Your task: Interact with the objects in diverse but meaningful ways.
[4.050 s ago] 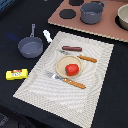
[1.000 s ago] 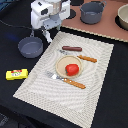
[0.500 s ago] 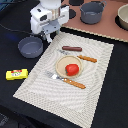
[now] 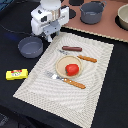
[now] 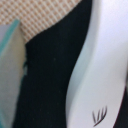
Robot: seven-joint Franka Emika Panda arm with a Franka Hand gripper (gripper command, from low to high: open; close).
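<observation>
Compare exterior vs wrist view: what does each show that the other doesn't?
Exterior only: the gripper body, small grey saucepan, grey pot, yellow box, plate with red tomato, brown sausage. Wrist only: a blurred close-up of a pale finger. Both: the woven placemat and dark tabletop.

Red tomato (image 4: 72,69) sits on the plate (image 4: 61,66) (brown sausage (image 4: 71,49) lying just beyond).
</observation>
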